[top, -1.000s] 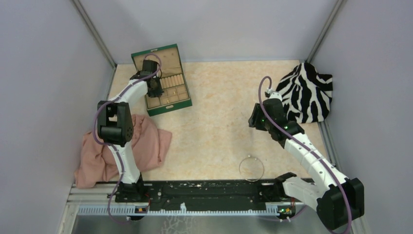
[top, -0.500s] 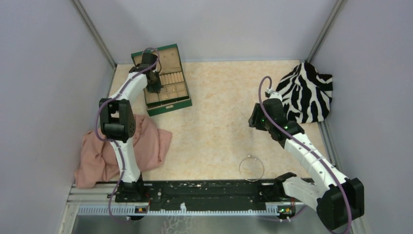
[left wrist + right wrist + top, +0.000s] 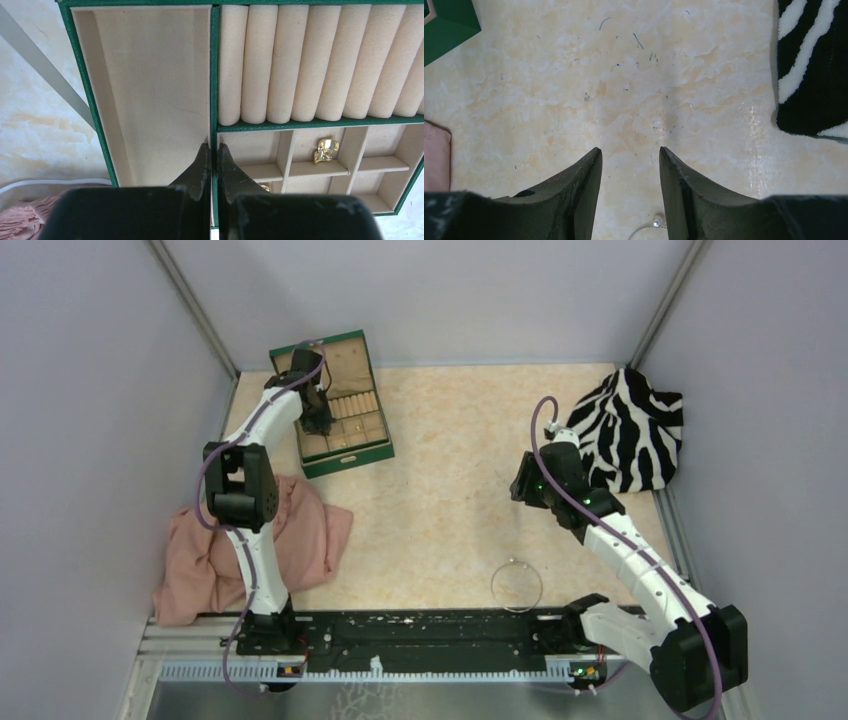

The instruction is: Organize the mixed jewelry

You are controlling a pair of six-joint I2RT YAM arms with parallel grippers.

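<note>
Hiding part of gold piece (image 3: pixel 265 188), left fingers (image 3: pixel 202 167) shut on green divider; right fingers (image 3: pixel 584 190) spread, hoop (image 3: pixel 655 221) cut off

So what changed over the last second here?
The left gripper reached a little farther over the green box, away from the bases, and shut on the box's green divider. The right gripper stayed open above the table; the wire hoop did not move.
</note>
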